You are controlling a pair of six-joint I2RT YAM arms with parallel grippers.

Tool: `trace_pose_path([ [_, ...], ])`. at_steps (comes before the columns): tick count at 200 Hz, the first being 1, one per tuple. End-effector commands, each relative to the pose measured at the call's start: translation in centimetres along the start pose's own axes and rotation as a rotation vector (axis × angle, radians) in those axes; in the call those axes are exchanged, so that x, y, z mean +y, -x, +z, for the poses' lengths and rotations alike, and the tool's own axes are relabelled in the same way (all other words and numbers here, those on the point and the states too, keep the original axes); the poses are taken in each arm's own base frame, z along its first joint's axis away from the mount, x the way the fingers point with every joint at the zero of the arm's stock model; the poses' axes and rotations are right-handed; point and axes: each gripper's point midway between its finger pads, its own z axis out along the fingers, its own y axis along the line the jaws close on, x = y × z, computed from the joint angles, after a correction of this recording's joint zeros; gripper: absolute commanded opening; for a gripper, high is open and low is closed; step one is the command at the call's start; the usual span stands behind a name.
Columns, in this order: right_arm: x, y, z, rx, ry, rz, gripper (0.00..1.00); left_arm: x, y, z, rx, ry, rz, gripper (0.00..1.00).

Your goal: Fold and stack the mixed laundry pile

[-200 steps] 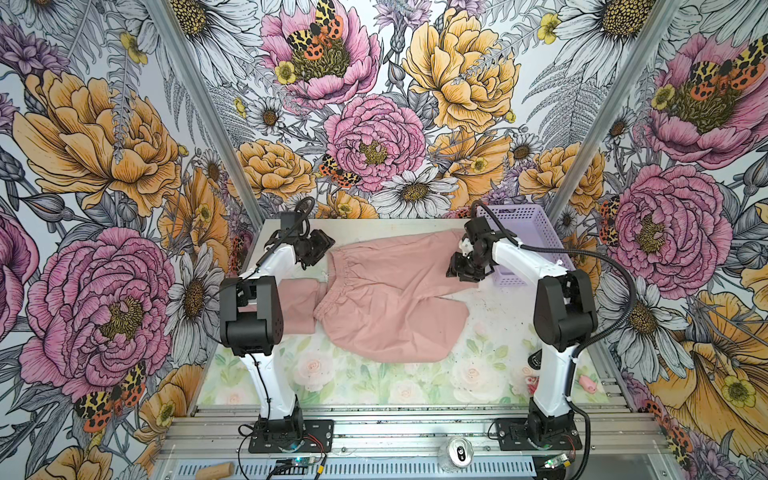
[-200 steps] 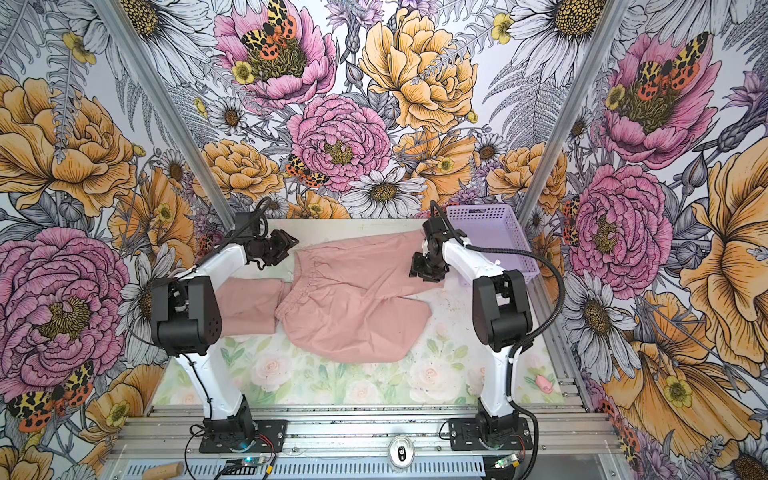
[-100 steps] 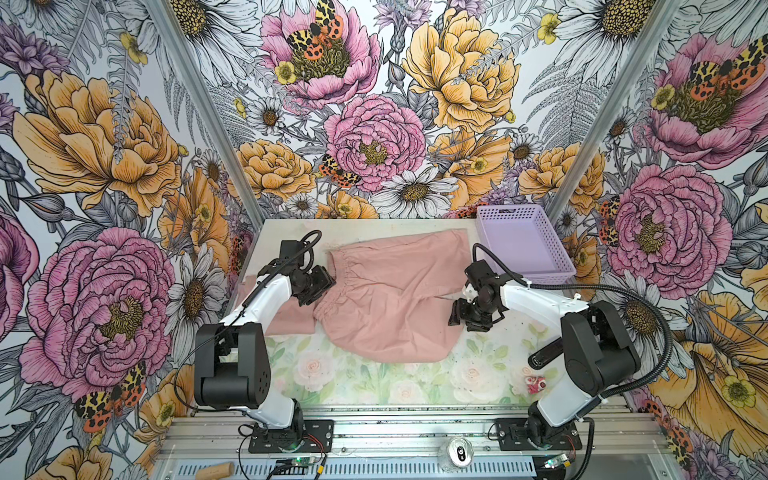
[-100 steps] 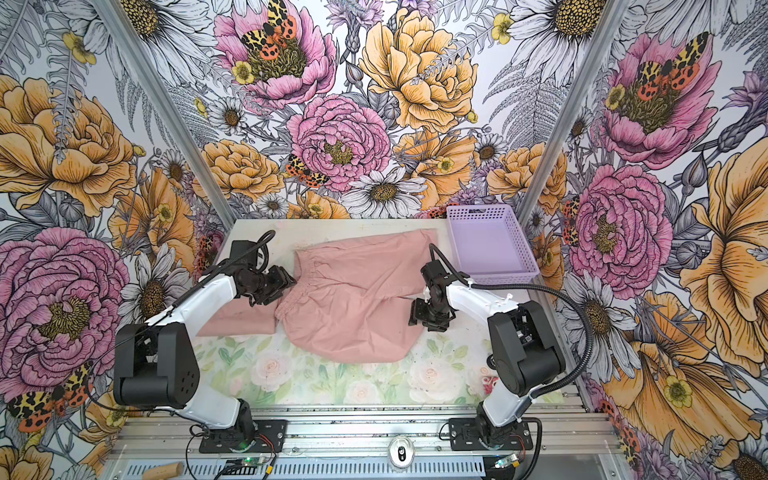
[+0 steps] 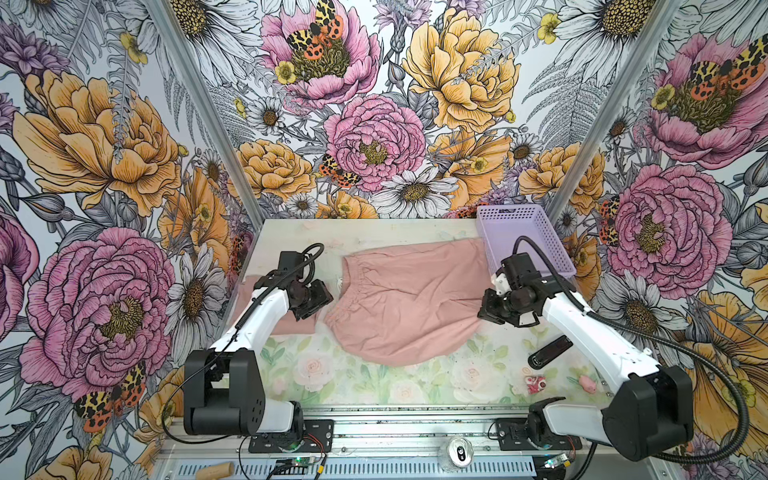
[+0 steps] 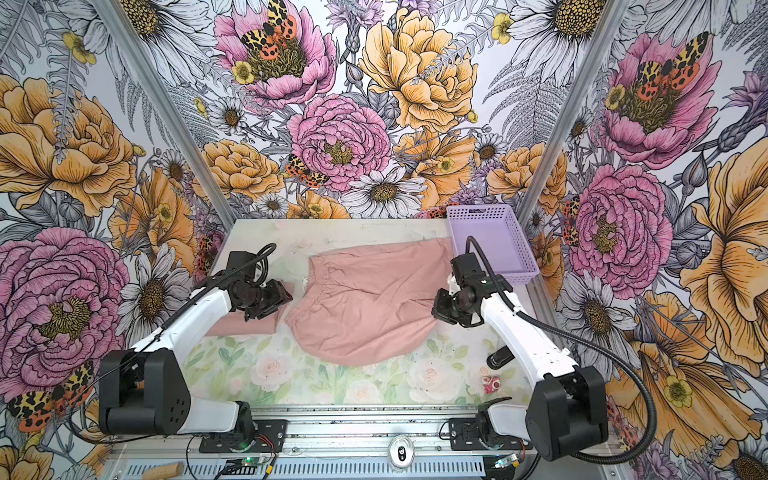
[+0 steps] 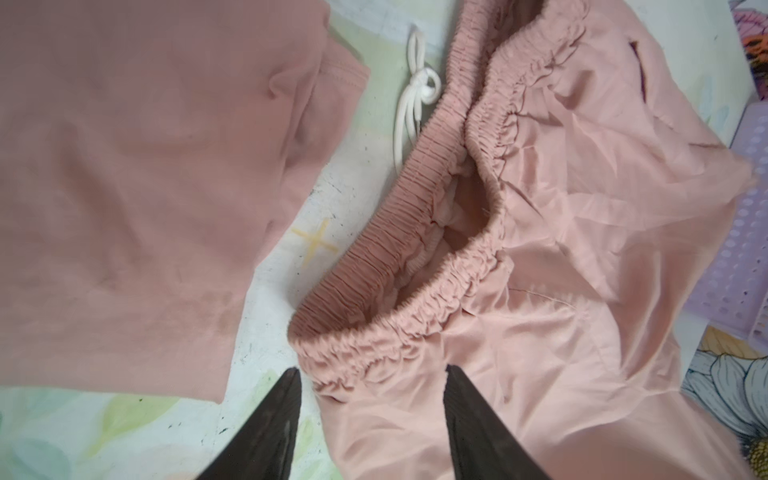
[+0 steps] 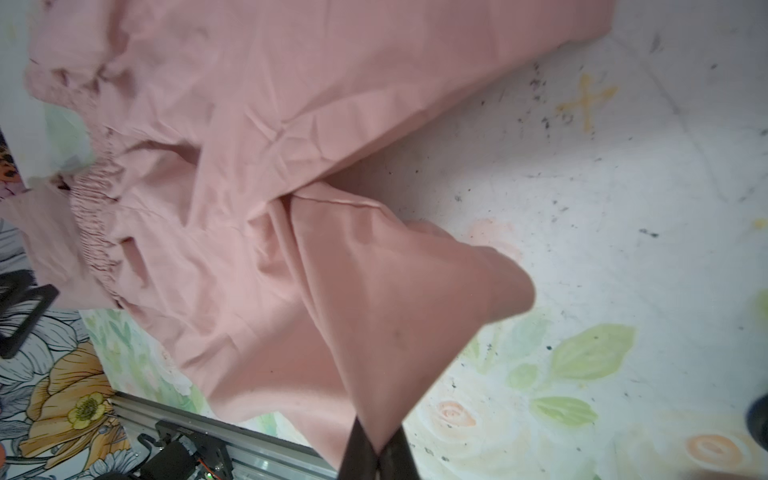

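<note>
Resting just beside the lavender basket, pink shorts sprawl.

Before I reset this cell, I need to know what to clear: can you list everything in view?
shorts: one, dusty pink, spread mid-table
drawstring: one, white, at their waistband
folded garment: one, dusty pink, left of shorts
basket: one, lavender, far right corner
dark object: one, black, right side
trinket: one, red-and-white, near right edge
toy: one, pink, near right edge
can: one, silver, front rail
wooden cylinder: one, tan, front left
left gripper: one, black, open at waistband
right gripper: one, black, shut on shorts' leg
</note>
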Motion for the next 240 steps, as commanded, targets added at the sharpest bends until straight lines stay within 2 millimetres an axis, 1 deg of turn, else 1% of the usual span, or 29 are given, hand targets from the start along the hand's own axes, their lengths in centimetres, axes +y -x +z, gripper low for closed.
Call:
trace_pose_path([
  [1, 0.2, -0.7, -1.3, 0.052, -0.01, -0.001, 0.0, 0.3, -2.5, 1.2, 0.079, 0.037, 0.097, 0.57],
  [17, 0.5, -0.2, -1.1, 0.056, -0.011, 0.002, 0.0, -0.2, -3.7, 2.3, 0.116, 0.043, 0.16, 0.57],
  [49, 0.4, 0.5, -0.9, 0.049, -0.029, -0.015, 0.0, -3.3, -5.9, 3.5, 0.158, -0.013, 0.344, 0.57],
  [63, 0.4, 0.6, -0.8, 0.051, -0.031, -0.016, 0.0, -3.3, -6.9, 4.2, 0.191, -0.007, 0.371, 0.55],
  [72, 0.4, 0.5, -0.9, 0.05, -0.03, -0.016, 0.0, -2.7, -7.4, 4.7, 0.214, 0.01, 0.364, 0.51],
  [83, 0.4, 0.4, -1.0, 0.047, -0.029, -0.017, 0.0, -1.8, -7.6, 5.1, 0.228, 0.037, 0.344, 0.4],
  [93, 0.5, 0.3, -1.2, 0.044, -0.023, -0.016, 0.0, -1.5, -7.7, 5.2, 0.231, 0.043, 0.332, 0.27],
  [99, 0.5, 0.2, -1.2, 0.045, -0.017, -0.013, 0.0, -1.6, -7.5, 5.1, 0.224, 0.04, 0.325, 0.21],
  [117, 1.0, 0.3, -1.8, 0.044, 0.003, -0.012, 0.0, -2.6, -6.5, 4.1, 0.187, 0.004, 0.315, 0.0],
  [143, 2.0, 1.0, -2.2, 0.047, 0.027, -0.02, 0.0, -4.2, -4.6, 2.8, 0.143, -0.061, 0.306, 0.0],
  [155, 2.4, 1.4, -2.3, 0.045, 0.033, -0.026, 0.0, -4.8, -4.4, 2.5, 0.149, -0.086, 0.316, 0.0],
  [185, 2.8, 1.9, -2.6, 0.039, 0.04, -0.029, 0.0, -4.9, -4.2, 2.0, 0.148, -0.099, 0.32, 0.0],
  [209, 3.1, 2.2, -2.7, 0.037, 0.047, -0.032, 0.0, -5.1, -3.4, 0.7, 0.116, -0.133, 0.296, 0.0],
  [225, 3.8, 3.2, -3.1, 0.017, 0.056, -0.044, 0.0, -5.8, -2.3, -0.6, 0.073, -0.162, 0.281, 0.0],
  [240, 4.8, 5.0, -3.3, -0.007, 0.058, -0.074, 0.0, -6.5, -0.6, -1.5, 0.029, -0.177, 0.278, 0.0],
])
